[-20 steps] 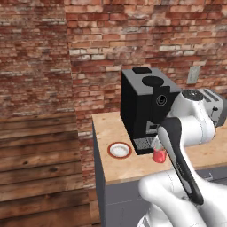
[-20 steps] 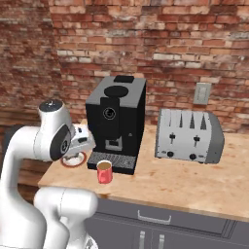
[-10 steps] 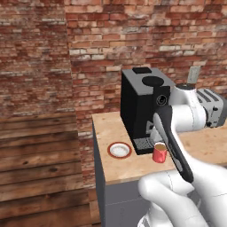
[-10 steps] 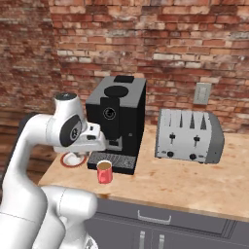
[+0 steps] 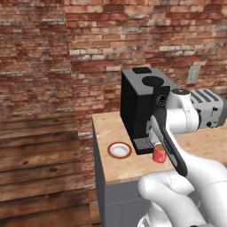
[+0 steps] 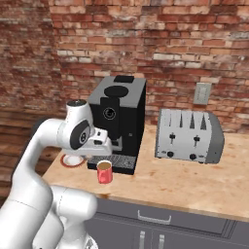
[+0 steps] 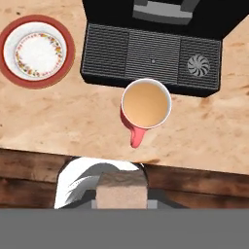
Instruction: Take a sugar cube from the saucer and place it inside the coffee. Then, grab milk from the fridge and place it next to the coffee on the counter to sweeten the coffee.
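Note:
In the hand view the sugar cube (image 7: 121, 191), a pale brownish block, sits at the bottom centre with my gripper (image 7: 121, 195) shut on it. Just ahead of it on the counter (image 7: 58, 119) stands the coffee (image 7: 146, 104), a red mug of light brown liquid, handle towards the counter's front edge. The saucer (image 7: 38, 50) at the upper left is bare. From the right base view my hand (image 6: 100, 142) hangs just above the mug (image 6: 104, 171), with the saucer (image 6: 68, 161) partly behind the arm. The left base view shows the mug (image 5: 158, 154) and saucer (image 5: 119, 150).
A big black coffee machine (image 6: 119, 121) stands right behind the mug, its drip tray (image 7: 151, 56) close to the rim. A silver toaster (image 6: 188, 135) sits further right. Grey cabinets (image 6: 160, 226) run under the counter, and a brick wall is behind.
My hand has swung to the right, from over the saucer to over the mug, still shut on the cube. Mug and saucer have not moved.

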Controlling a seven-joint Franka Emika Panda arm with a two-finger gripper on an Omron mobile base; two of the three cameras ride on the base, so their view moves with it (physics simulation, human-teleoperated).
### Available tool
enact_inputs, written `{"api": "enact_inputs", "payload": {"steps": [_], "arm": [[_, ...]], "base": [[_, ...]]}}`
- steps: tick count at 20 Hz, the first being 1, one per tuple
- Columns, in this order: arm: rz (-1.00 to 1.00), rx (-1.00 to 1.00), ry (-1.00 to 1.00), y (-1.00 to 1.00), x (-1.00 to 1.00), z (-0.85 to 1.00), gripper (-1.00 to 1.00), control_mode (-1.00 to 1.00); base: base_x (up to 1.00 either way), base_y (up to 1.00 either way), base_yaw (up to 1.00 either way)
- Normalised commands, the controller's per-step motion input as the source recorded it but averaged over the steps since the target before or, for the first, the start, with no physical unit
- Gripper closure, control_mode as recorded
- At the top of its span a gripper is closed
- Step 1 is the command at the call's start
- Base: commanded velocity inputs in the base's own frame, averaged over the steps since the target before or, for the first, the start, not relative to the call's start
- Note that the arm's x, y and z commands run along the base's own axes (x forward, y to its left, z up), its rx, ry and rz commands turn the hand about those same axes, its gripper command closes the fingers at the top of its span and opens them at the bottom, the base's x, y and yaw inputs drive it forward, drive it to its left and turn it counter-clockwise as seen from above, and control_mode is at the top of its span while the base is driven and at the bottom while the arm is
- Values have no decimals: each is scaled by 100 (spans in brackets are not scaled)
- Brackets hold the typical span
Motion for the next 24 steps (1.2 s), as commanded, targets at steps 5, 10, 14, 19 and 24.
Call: {"api": "enact_inputs", "payload": {"steps": [5, 10, 14, 19, 24], "arm": [[-6, 1, -1, -11, 24, -27, 100, -100], [-4, 2, 0, -8, 35, -24, 100, -100], [0, 2, 0, -5, 21, -26, 100, -100], [0, 1, 0, -2, 23, -27, 100, -100], [0, 2, 0, -4, 15, -20, 100, -100]], "base": [[0, 0, 0], [0, 0, 0], [0, 0, 0], [0, 0, 0], [0, 0, 0]]}}
